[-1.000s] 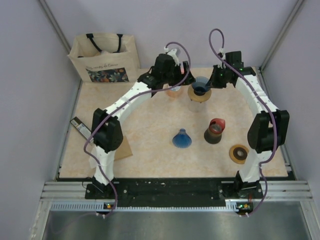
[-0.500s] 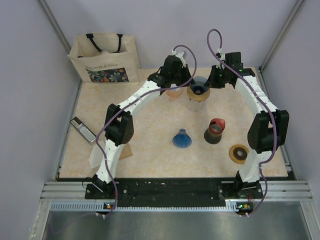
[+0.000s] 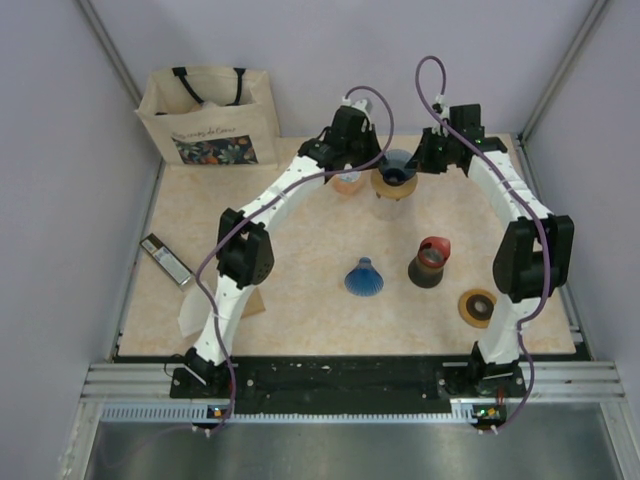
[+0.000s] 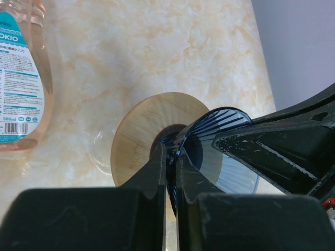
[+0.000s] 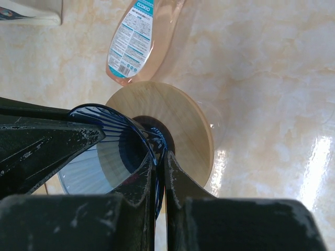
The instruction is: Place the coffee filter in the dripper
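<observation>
Both arms grip the blue dripper near the table's far edge.
The dripper (image 3: 397,171), a translucent blue ribbed cone in a round wooden collar, sits on a glass vessel (image 3: 392,208) just right of the far edge's middle. The left fingers (image 4: 153,178) and right fingers (image 5: 142,184) each pinch its rim wall, from opposite sides. A peach bottle (image 3: 347,181) is just beside it; bare table (image 3: 280,225) opens toward the left edge.

The ribbed dripper (image 4: 207,128) is blue, its collar (image 4: 137,133) tan, the table (image 4: 157,47) marbled cream.
</observation>
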